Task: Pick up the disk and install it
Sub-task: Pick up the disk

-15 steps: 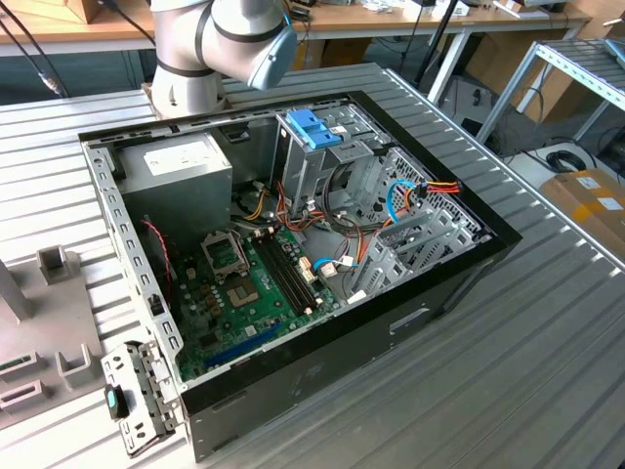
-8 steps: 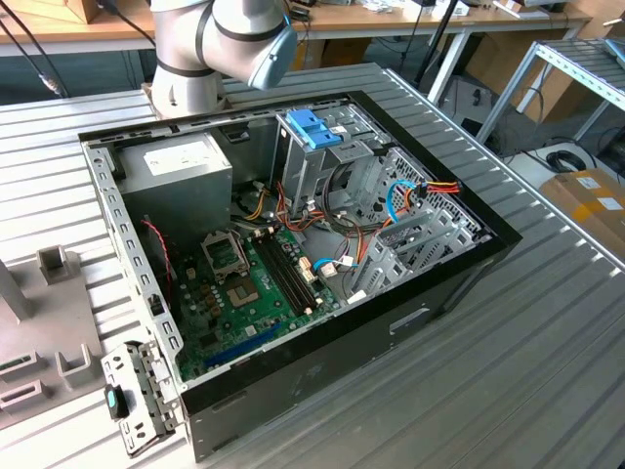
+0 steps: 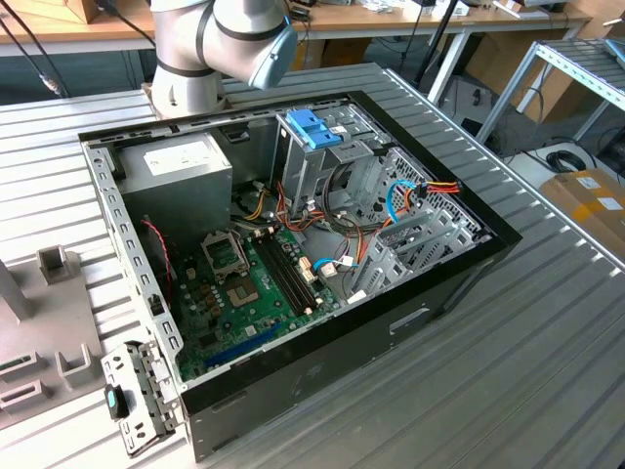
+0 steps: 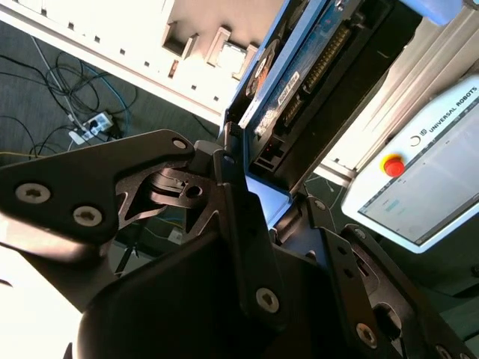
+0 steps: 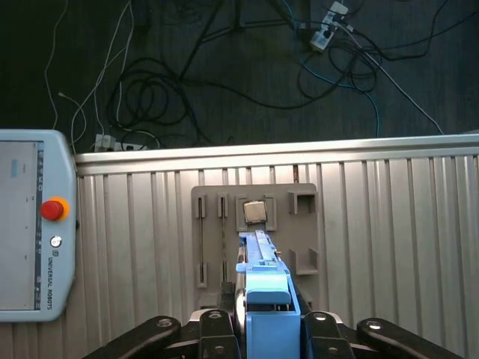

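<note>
A grey holder tray (image 3: 29,342) lies at the exterior view's left on the ribbed tabletop (image 3: 547,371), beside an open computer case (image 3: 322,362), while in both wrist views the gripper's (image 5: 266,323) fingers (image 4: 239,217) pinch the blue-railed disk (image 5: 267,288), held edge-on in the air above that tray.

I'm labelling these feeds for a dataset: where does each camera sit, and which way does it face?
Exterior view: above the table, looking down into the open computer case; the arm shows.
First wrist view: on the wrist, looking along the claw, shut on the disk, down at the grey tray.
Second wrist view: close behind the claw, looking along the disk.
Both wrist views share the claw, the disk and the teach pendant.
</note>
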Controlling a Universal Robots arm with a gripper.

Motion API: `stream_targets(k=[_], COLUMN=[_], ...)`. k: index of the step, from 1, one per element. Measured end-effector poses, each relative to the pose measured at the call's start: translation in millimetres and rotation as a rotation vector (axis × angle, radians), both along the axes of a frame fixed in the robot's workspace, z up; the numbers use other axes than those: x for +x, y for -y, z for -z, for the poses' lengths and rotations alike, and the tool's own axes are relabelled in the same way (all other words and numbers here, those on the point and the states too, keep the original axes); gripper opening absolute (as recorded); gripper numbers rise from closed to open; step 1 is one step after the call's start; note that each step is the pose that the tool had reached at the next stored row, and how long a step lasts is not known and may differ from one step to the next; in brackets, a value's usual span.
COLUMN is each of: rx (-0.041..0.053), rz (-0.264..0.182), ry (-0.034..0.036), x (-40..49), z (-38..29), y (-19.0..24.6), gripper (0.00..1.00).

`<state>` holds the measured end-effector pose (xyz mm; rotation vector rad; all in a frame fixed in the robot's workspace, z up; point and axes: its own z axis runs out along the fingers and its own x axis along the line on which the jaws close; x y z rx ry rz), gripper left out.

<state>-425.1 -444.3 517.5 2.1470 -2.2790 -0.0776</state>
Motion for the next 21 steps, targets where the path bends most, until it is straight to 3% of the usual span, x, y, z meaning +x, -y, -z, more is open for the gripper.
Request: stream_targets(k=[9,21], rx=[0.0,0.0001], rz=[0.0,0.0], ry=[0.0,0.0001], x=[13.2,21.6], z=[0.1,0.3], y=[1.7,2.7], gripper=[0.37,0.37])
